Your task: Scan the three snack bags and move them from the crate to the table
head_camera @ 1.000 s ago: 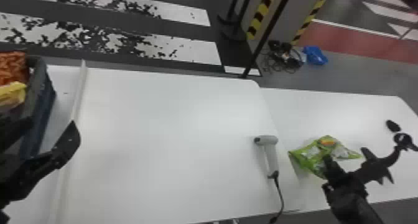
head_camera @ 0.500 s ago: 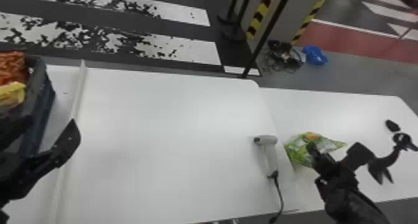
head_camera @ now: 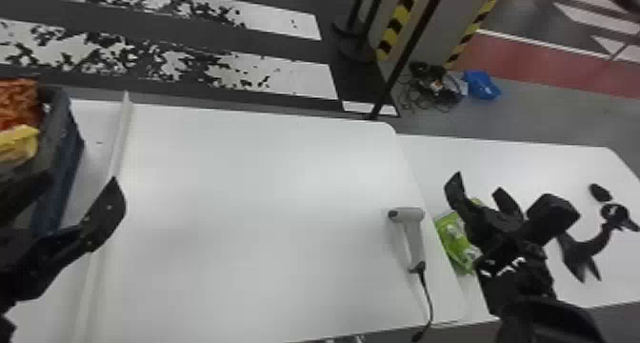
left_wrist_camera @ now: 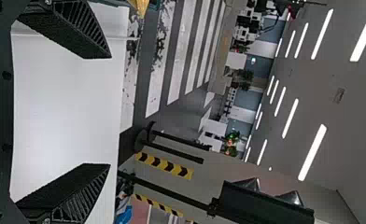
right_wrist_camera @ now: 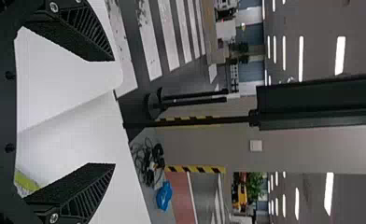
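My pincer (right_wrist_camera: 114,112): spread wide, empty
Out: green bag (head_camera: 450,235), near me (scanned? can't tell)
To do: orange bag (head_camera: 18,101), yellow bag (head_camera: 16,144), crate (head_camera: 66,151) left of me

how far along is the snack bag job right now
One bag looks moved: the green bag lies on the right-hand table; whether it was scanned can't be told. Nothing is in hand: left gripper and right gripper are open and empty. The orange bag and yellow bag, in the crate, seem left to scan and move.
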Controlling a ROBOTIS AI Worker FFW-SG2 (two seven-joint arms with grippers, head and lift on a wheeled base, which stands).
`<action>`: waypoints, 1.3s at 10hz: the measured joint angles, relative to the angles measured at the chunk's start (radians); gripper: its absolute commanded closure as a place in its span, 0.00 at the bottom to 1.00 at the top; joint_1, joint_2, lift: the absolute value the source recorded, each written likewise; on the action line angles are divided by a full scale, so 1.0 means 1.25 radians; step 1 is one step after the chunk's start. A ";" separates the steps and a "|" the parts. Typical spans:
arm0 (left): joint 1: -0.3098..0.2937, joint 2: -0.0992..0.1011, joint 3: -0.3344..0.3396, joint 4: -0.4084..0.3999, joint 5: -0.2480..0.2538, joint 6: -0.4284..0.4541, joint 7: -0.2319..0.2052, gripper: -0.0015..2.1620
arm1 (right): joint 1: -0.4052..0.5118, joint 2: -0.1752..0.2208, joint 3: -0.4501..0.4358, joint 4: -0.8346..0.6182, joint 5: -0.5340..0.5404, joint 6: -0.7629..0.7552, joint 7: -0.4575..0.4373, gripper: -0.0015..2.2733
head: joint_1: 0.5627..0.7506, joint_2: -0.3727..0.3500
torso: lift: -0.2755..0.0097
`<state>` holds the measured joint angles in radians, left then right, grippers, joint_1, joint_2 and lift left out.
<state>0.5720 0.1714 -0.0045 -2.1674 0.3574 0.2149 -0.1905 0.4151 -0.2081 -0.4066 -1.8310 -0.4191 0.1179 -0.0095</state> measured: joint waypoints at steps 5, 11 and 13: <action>0.012 0.005 0.000 -0.011 -0.015 0.011 0.012 0.02 | 0.137 0.045 0.238 -0.183 0.066 -0.087 0.022 0.04 | 0.70 0.28 | 0.75; 0.083 0.044 0.142 -0.052 -0.043 0.008 -0.057 0.05 | 0.175 0.063 0.363 -0.145 0.128 -0.193 0.008 0.04 | 0.70 0.57 | 0.75; 0.073 0.083 0.258 -0.048 -0.065 0.041 -0.113 0.05 | 0.178 0.060 0.380 -0.121 0.128 -0.230 0.011 0.04 | 0.70 0.69 | 0.75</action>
<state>0.6634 0.2757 0.3186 -2.2269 0.2763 0.2661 -0.3312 0.6379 -0.1333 0.0680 -1.9820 -0.2593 -0.1694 0.0046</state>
